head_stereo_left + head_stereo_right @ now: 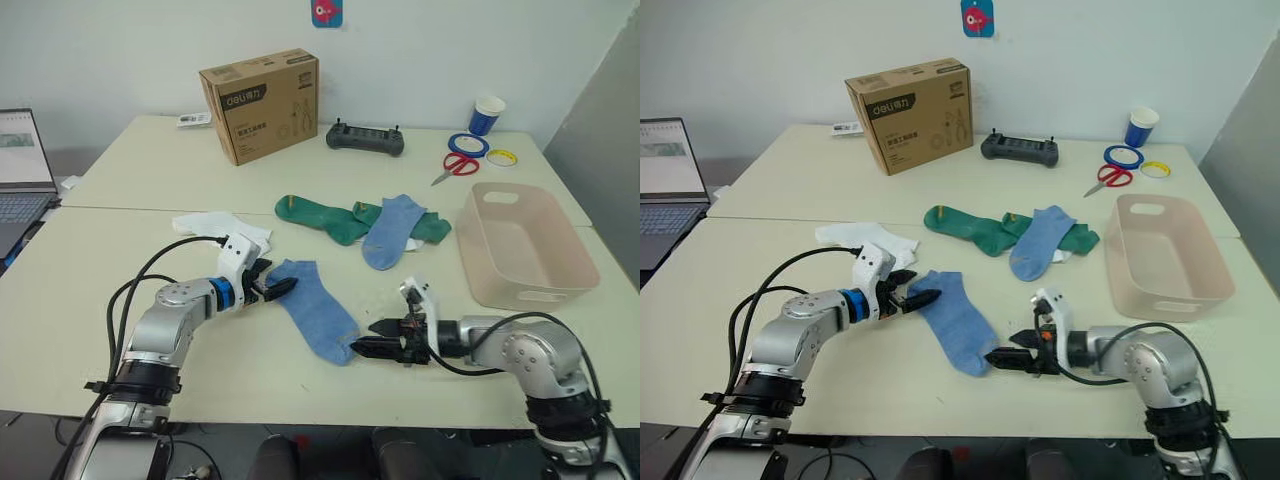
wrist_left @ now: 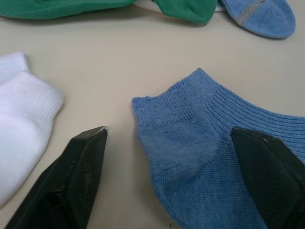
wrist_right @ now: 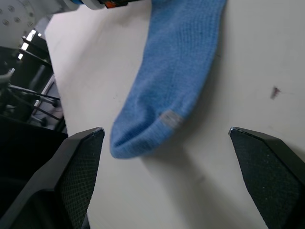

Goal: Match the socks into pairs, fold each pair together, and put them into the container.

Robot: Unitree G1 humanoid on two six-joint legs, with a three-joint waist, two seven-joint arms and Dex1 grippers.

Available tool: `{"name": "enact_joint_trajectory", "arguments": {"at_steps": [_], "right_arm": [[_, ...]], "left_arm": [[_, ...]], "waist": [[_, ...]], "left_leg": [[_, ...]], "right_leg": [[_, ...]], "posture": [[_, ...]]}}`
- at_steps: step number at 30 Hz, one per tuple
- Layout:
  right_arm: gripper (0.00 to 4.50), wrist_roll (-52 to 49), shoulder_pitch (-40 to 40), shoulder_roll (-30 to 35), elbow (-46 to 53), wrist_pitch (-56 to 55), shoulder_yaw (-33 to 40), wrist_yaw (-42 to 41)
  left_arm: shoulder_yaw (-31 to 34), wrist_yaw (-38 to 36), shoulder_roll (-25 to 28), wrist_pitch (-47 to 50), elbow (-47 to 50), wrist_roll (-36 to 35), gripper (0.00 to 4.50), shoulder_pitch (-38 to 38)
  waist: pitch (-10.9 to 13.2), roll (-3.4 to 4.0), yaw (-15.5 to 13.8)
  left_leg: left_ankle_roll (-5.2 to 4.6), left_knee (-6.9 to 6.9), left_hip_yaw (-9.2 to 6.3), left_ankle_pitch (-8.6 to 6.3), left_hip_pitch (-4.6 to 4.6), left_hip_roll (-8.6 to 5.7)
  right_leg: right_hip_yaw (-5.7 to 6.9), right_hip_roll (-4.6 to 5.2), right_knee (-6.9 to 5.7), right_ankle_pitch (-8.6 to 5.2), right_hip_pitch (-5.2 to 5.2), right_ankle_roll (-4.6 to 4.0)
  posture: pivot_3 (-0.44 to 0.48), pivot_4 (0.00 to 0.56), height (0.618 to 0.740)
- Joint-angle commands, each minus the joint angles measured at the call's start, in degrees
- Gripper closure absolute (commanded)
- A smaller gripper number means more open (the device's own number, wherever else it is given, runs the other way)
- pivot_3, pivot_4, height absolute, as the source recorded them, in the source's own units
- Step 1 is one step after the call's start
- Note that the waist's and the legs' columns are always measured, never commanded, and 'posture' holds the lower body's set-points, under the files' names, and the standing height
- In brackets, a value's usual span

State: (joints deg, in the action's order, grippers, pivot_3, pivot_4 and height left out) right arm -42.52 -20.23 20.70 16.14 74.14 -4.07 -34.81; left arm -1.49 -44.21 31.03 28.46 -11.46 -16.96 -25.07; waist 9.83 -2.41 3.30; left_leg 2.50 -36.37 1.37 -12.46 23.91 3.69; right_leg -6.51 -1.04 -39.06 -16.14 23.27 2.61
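One light blue sock (image 1: pixel 316 308) lies flat near the table's front. My left gripper (image 1: pixel 283 287) is open at its cuff (image 2: pixel 200 138), one finger on each side. At the sock's toe (image 3: pixel 159 112) my right gripper (image 1: pixel 362 337) is open too, its fingers low over the table. Further back, a second light blue sock (image 1: pixel 390 230) lies across two dark green socks (image 1: pixel 322 216). A white sock lies just behind my left gripper. At the right stands the container (image 1: pixel 470 250), a pale pink tub with nothing in it.
A brown cardboard box (image 1: pixel 260 105) and a black controller (image 1: pixel 365 138) stand at the back. Red scissors (image 1: pixel 455 165), tape rolls (image 1: pixel 468 144) and a blue cup (image 1: pixel 487 114) are behind the tub. A laptop (image 1: pixel 25 170) sits at the far left.
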Motion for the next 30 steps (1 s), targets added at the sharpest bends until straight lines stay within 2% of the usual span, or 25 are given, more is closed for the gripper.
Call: {"name": "enact_joint_trajectory", "arguments": {"at_steps": [1,6,10,12,17,20,23,27,30], "right_arm": [[0.56,-0.8,-0.4,0.2,-0.4,0.6,-0.6,-0.3],[2.32,-1.8,-0.2,-0.3,-1.4,0.7,0.4,-1.0],[3.76,-2.0,0.0,1.8,-1.8,-0.7,0.5,-3.3],[4.46,-2.4,-0.2,2.6,-2.0,-0.6,0.9,-4.0],[4.46,-2.7,-1.5,6.5,-3.9,-1.1,2.3,-6.6],[4.46,-1.4,-4.0,12.2,-7.4,-3.2,2.4,-11.4],[4.46,-0.5,-5.2,15.0,-9.3,-5.4,1.0,-14.3],[4.46,-0.3,-7.4,17.1,-11.6,-5.1,-1.1,-18.1],[4.46,1.6,-8.5,17.9,-13.9,-6.0,-3.2,-19.4]], "left_arm": [[0.5,-0.7,0.3,0.8,2.2,-0.3,1.49,0.7],[1.6,-0.4,0.7,2.1,5.5,-0.8,3.07,2.9],[2.8,0.3,0.8,4.5,10.9,-1.9,4.39,6.7],[3.5,1.2,0.6,6.2,13.6,-2.7,4.5,8.2],[6.1,4.9,-0.3,12.3,21.7,-5.8,4.5,11.9],[9.3,8.2,-1.5,22.3,33.0,-12.5,4.5,17.5],[10.7,11.2,-2.9,27.5,39.5,-16.3,4.5,20.7],[11.1,18.0,-8.8,28.8,45.0,-18.0,4.5,24.5],[9.7,22.6,-12.2,24.1,45.2,-14.2,4.5,25.2]], "waist": [[0.0,0.0,0.0],[0.0,0.0,0.0],[0.0,0.0,0.0],[0.0,0.0,0.0],[0.0,0.0,0.1],[0.0,0.02,0.1],[0.0,0.0,0.1],[0.0,0.0,0.1],[0.0,0.0,0.1]], "left_leg": [[0.0,0.0,0.01,0.0,0.0,-0.01],[0.0,0.0,0.01,0.0,0.03,-0.02],[0.0,0.0,0.0,0.0,0.03,-0.01],[0.0,0.0,0.01,0.0,0.03,-0.01],[0.0,0.0,0.0,0.0,0.02,-0.02],[0.0,-0.01,0.03,0.0,0.02,-0.02],[0.0,-0.01,0.09,-0.01,0.02,-0.05],[-0.01,0.0,-0.05,-0.01,0.0,-0.02],[-0.01,-0.03,-0.02,-0.01,-0.01,-0.05]], "right_leg": [[0.0,0.01,0.01,0.0,-0.01,0.0],[0.0,0.04,0.03,-0.01,0.0,0.01],[0.01,0.03,0.02,-0.01,0.0,0.01],[0.0,0.05,0.03,-0.01,0.0,0.02],[-0.01,0.05,0.03,-0.04,0.0,0.07],[-0.03,0.06,0.03,-0.04,0.0,0.08],[-0.08,0.11,0.08,-0.06,-0.01,0.12],[0.03,0.05,0.04,-0.06,-0.03,0.12],[-0.03,0.05,0.05,-0.04,-0.04,0.14]], "posture": [[0.0,0.15,0.74],[0.0,0.15,0.74],[0.0,0.15,0.74],[0.0,0.15,0.74],[0.0,0.15,0.74],[0.0,0.15,0.74],[0.0,0.15,0.74],[0.0,0.15,0.74],[0.0,0.15,0.74]]}}
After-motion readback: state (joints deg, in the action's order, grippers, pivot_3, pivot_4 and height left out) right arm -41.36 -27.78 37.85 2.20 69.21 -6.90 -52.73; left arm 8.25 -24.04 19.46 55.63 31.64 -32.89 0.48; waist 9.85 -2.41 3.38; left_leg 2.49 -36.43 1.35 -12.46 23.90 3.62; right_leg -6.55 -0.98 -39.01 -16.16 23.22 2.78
